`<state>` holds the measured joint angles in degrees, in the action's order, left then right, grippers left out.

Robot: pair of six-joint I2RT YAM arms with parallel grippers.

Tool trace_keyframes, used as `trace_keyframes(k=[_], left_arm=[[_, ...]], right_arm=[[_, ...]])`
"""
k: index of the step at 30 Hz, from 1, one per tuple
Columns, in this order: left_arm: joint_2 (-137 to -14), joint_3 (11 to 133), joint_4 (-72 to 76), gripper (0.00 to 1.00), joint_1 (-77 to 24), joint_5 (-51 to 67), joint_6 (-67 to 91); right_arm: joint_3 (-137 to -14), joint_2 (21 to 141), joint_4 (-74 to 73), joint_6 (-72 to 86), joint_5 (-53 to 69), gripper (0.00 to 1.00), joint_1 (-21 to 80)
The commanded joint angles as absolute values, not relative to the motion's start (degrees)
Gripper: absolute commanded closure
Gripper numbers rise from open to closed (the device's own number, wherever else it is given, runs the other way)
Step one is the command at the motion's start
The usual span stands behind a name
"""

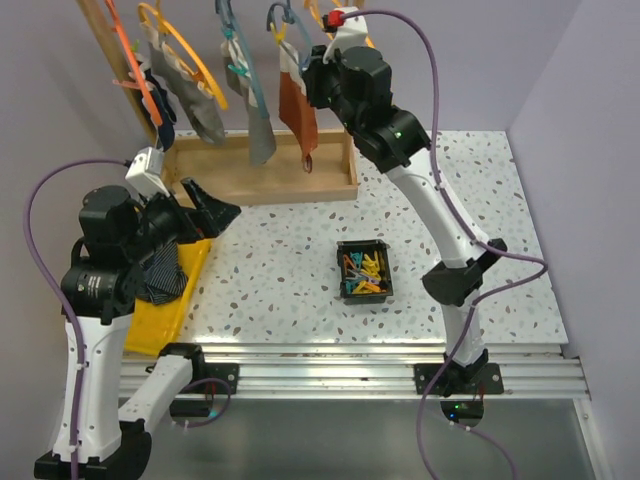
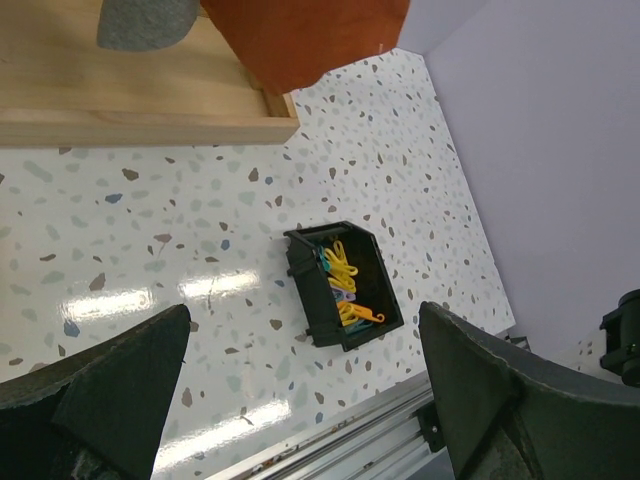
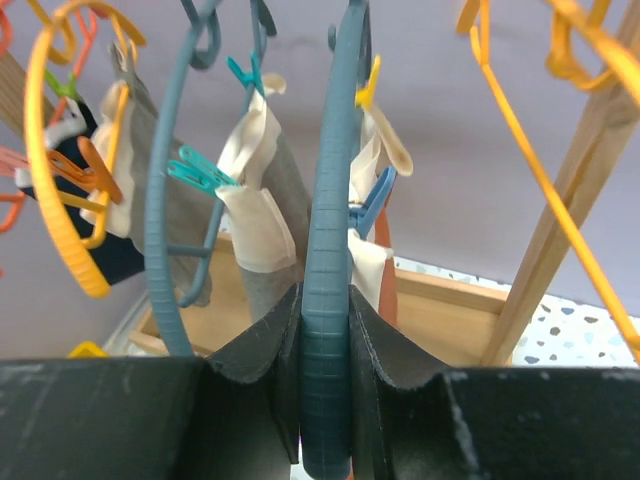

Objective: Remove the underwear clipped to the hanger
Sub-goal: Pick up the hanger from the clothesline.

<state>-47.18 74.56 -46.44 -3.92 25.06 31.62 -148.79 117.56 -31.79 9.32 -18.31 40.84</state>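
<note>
Underwear point(image 3: 262, 235) hangs just beyond the right gripper point(image 3: 325, 400), whose jaws pinch the blue hanger point(image 3: 330, 250) between them. The left gripper point(image 2: 300, 400) holds its jaws wide and empty.

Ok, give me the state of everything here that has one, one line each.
left gripper, open, holding nothing.
right gripper, shut on the blue hanger.
rust-brown underwear, clipped up, hanging.
grey underwear, clipped up, hanging.
dark striped cloth, lying crumpled on the yellow mat.
black bin, upright, holding loose clips.
</note>
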Motion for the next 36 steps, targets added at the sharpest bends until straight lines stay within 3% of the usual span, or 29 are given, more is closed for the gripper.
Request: trace_keyframes(k=[1, 18, 25, 36], left_arm=[[-47.63, 76.29, -46.14, 0.0, -4.31, 24.7, 30.06], [-50.18, 76.99, -44.91, 0.0, -4.39, 24.08, 30.06], [-51.41, 78.13, -44.3, 0.0, -4.39, 23.99, 29.97], [-52.38, 78.75, -42.8, 0.0, -4.39, 25.49, 30.76]], right_arm=[[-149.15, 111.71, -23.47, 10.55, -17.67, 1.0, 40.52], [-146.26, 107.32, -19.6, 13.01, -16.79, 1.0, 40.61], [-128.61, 95.11, -15.12, 13.45, -14.25, 1.0, 40.69], [-118.39, 86.23, -14.41, 12.92, -13.97, 1.0, 40.69]])
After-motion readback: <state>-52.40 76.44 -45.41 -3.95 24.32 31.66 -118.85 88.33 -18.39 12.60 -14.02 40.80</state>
